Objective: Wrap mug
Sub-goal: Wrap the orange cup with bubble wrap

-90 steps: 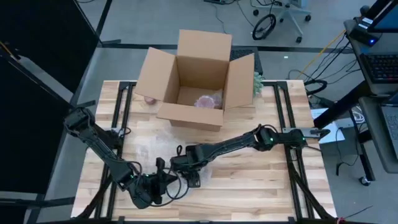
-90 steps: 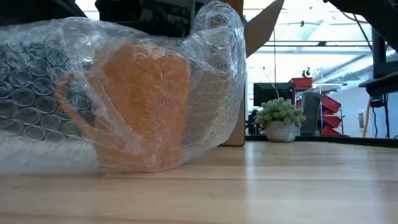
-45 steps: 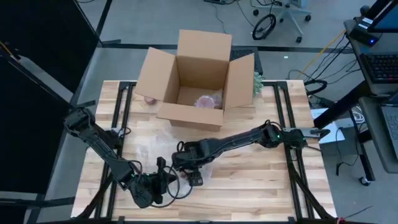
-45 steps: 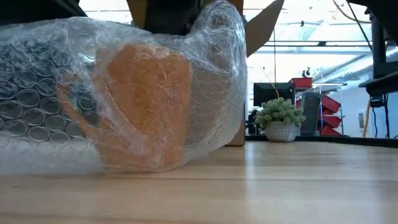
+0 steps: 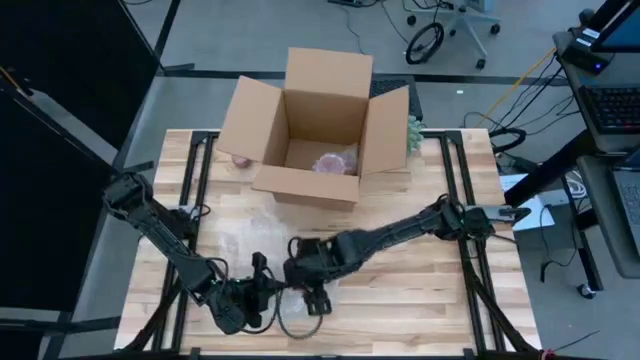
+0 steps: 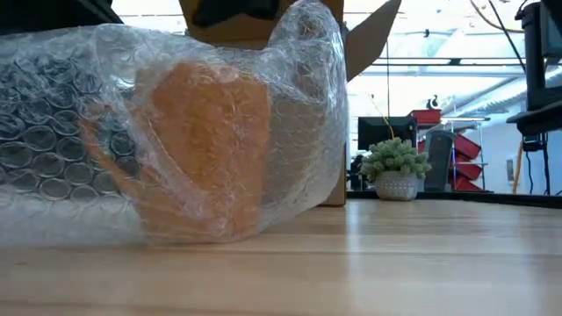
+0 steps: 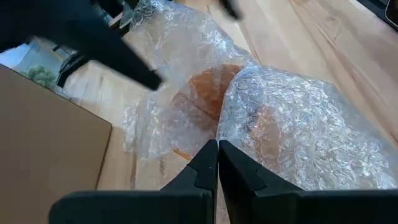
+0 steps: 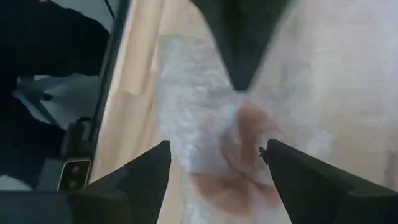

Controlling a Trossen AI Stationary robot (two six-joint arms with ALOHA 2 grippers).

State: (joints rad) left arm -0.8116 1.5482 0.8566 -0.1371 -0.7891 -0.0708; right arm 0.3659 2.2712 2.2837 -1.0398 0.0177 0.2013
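The orange mug lies on the table near its front edge, bundled in clear bubble wrap. My left gripper sits level at the bundle's left side, shut at the wrap. Over the bundle my right gripper points down, open wide, with the wrapped mug showing between its fingers and below them. In the high view it stands just right of my left gripper. My left gripper meets the bubble wrap at a crease that runs up the bundle from its shut fingertips. It comes in level from the table's left. The tips hide how many layers lie between them. The bundle rests on the table.
An open cardboard box stands at the far middle of the table, a pink wrapped thing inside it. A small potted plant sits by the box's right flap. A loose patch of bubble wrap lies left of centre.
My right gripper has gone toward the table's near edge and a little right, ending over the bundle beside my left gripper. The wrap on the bundle's left part has shifted slightly.
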